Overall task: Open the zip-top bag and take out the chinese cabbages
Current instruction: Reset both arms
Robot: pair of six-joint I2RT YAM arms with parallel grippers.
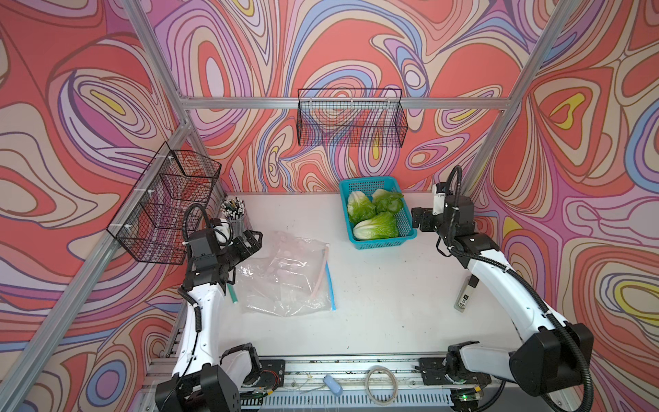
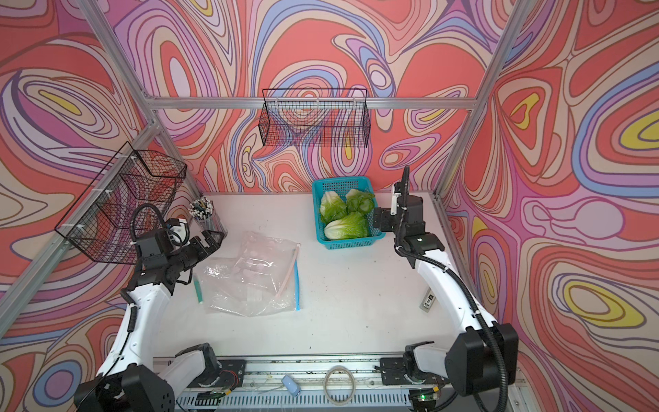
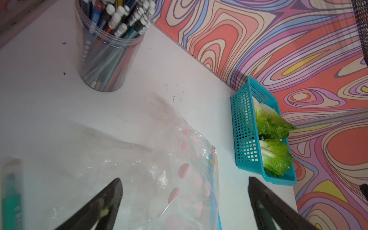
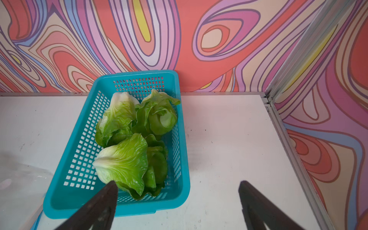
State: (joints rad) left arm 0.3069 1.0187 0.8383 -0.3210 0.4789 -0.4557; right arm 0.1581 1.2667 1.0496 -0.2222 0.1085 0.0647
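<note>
The three cabbages (image 1: 376,226) were found in the basket (image 1: 378,244), just beside the spread, empty right pincer (image 1: 415,220), while the empty bag (image 1: 285,276) was seen flat by the equally spread left pincer (image 1: 255,241).

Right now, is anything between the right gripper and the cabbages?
Only the teal basket's near side wall: the open right gripper sits just outside it, and the three chinese cabbages lie inside. From above, nothing visible covers them.

Left arm (image 1: 201,314), right arm (image 1: 499,280), glossy white link shells (image 2: 149,303), matte black joint housings (image 1: 545,360), ribbed black cables (image 1: 589,371) along each arm, white wrist camera blocks (image 1: 438,199), dark tapered fingers (image 4: 95,209), vent holes (image 1: 233,396) on shoulder cover
</note>
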